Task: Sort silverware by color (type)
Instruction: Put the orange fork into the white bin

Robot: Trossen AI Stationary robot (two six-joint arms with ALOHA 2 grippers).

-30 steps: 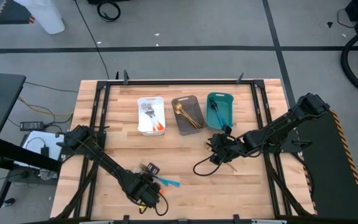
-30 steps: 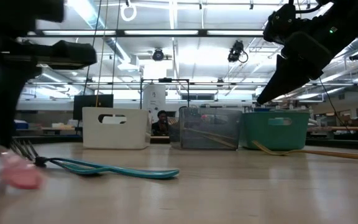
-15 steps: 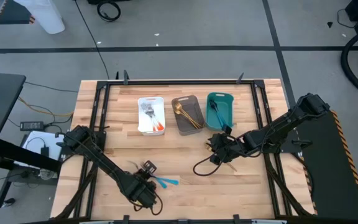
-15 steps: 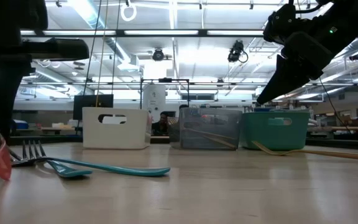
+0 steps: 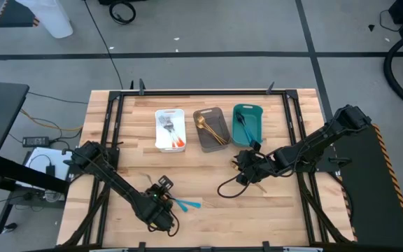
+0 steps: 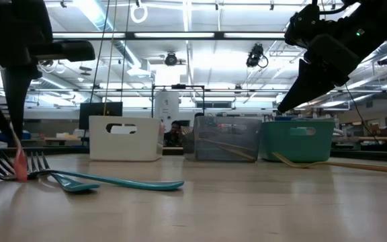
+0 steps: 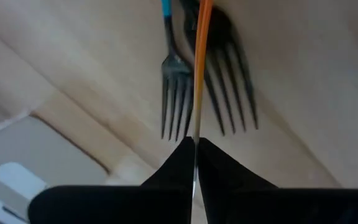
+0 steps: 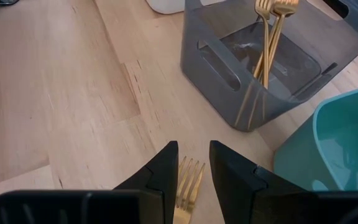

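The left gripper (image 7: 195, 144) has lifted, jaws pinching the thin orange fork (image 7: 200, 62); it could slip, landing on the counter (image 5: 208, 171).

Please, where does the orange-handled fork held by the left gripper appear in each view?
High view: orange-handled fork near the table's front edge, left of centre.
Low view: far left, hanging down to the table.
Left wrist view: orange handle running up the middle.
Right wrist view: not in it.
Shared landmark: the teal-handled fork beside it.
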